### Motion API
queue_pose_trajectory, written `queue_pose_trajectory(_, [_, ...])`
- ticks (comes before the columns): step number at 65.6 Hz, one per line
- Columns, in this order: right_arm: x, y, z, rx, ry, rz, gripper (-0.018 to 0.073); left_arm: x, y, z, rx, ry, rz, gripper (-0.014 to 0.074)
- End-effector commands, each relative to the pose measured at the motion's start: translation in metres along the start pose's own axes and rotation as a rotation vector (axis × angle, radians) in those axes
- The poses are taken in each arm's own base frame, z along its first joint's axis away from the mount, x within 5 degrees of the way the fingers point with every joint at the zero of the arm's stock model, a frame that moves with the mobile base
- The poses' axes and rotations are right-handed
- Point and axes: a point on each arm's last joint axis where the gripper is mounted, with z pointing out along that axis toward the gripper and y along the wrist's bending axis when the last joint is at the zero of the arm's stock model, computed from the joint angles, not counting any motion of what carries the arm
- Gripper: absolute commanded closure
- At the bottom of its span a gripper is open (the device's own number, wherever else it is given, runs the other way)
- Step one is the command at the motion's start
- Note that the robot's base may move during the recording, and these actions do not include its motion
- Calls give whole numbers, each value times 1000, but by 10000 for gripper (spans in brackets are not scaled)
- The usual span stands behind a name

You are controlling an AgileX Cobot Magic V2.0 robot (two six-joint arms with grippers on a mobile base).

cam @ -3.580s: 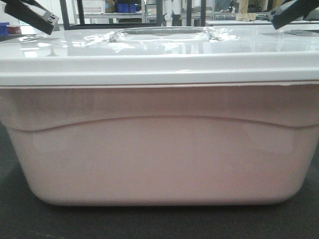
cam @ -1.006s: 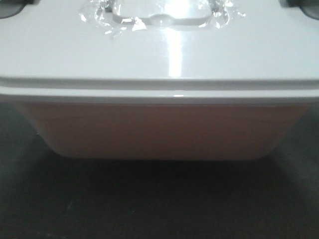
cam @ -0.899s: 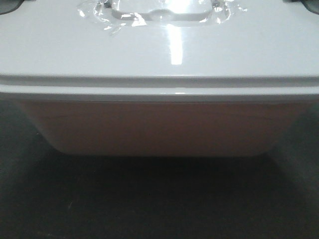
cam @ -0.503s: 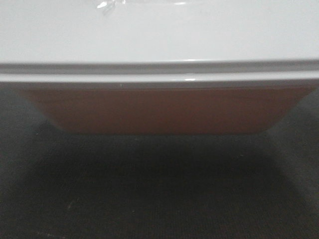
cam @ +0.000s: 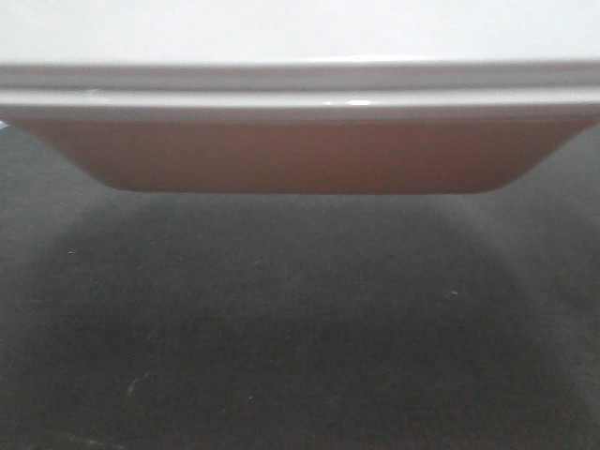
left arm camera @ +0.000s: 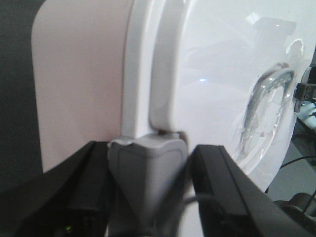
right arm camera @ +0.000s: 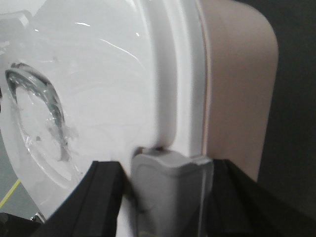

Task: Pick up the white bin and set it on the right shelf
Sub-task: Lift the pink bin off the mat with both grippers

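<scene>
Where left gripper (left arm camera: 150,148) fingers close, grey left latch (left arm camera: 145,173) of white bin (left arm camera: 74,74) sits clamped between them, bin stretching ahead. Right gripper (right arm camera: 165,165) fingers clamp grey right latch (right arm camera: 168,192) likewise. Bin held between both, hanging clear above dark surface (cam: 300,328).

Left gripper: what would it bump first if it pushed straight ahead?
Probably the grey latch on the white bin, sitting right between the fingers of the left gripper.
</scene>
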Motion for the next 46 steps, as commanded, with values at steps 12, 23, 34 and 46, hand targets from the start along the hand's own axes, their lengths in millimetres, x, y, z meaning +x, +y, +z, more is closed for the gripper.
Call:
queue_pose_trajectory(12, [0, 35, -12, -211, -10, -40, 219, -4, -44, -15, 232, -45, 48, 388])
queue_pose_trajectory(23, [0, 35, -12, -211, -10, -40, 219, -4, -44, -15, 232, -45, 48, 388])
queue_pose_trajectory(34, [0, 35, -12, -211, -10, -40, 219, -5, -41, -14, 208, -54, 49, 388])
queue_pose_trajectory(46, [0, 35, -12, -211, -10, -40, 219, -7, -37, -14, 161, -79, 50, 388])
